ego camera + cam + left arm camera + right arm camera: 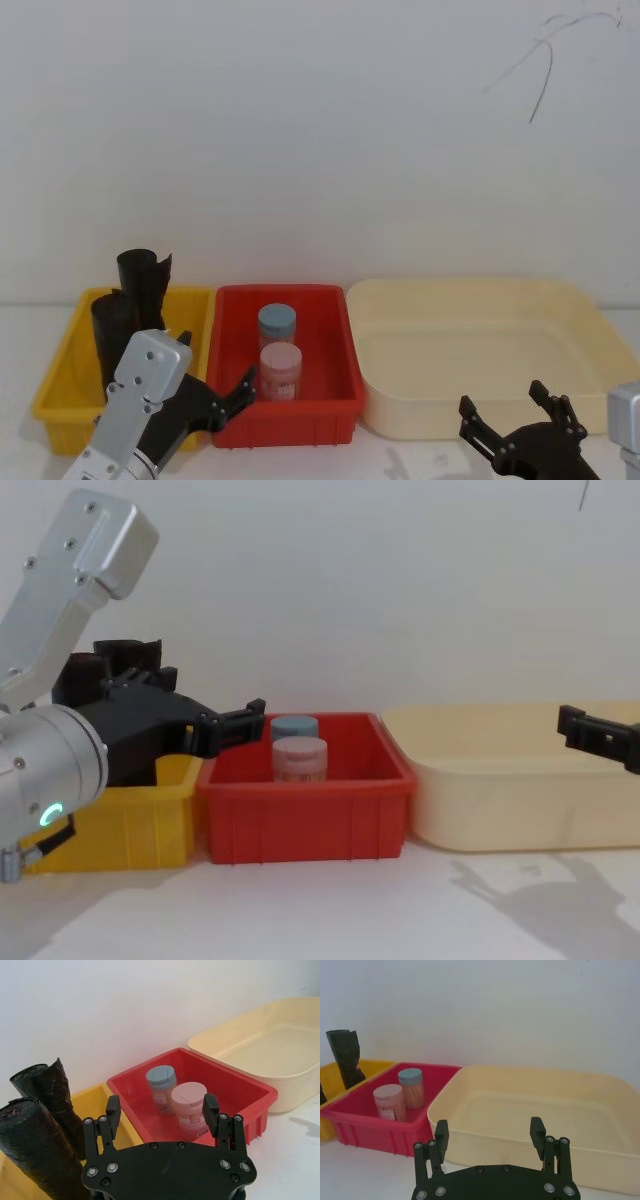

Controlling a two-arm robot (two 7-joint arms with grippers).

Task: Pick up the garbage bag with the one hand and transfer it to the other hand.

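Note:
The garbage bag [108, 335] is a wrinkled black roll standing upright in the yellow bin [58, 392]; in the left wrist view the garbage bag [31, 1147] stands close by. My left gripper [228, 386], on the arm with the green ring light [50, 813], hovers open and empty over the front where the yellow and red bins meet, just right of the roll. The left gripper [161, 1112] has its fingers spread wide. My right gripper [508, 408] hangs open and empty low in front of the cream tray, and the right gripper [489, 1135] faces that tray.
A second black roll with a ragged, flared top [143, 272] stands behind the bag in the yellow bin. The red bin [335, 345] holds a blue-lidded jar [277, 323] and a pink-lidded jar [281, 370]. The empty cream tray [600, 330] sits at the right.

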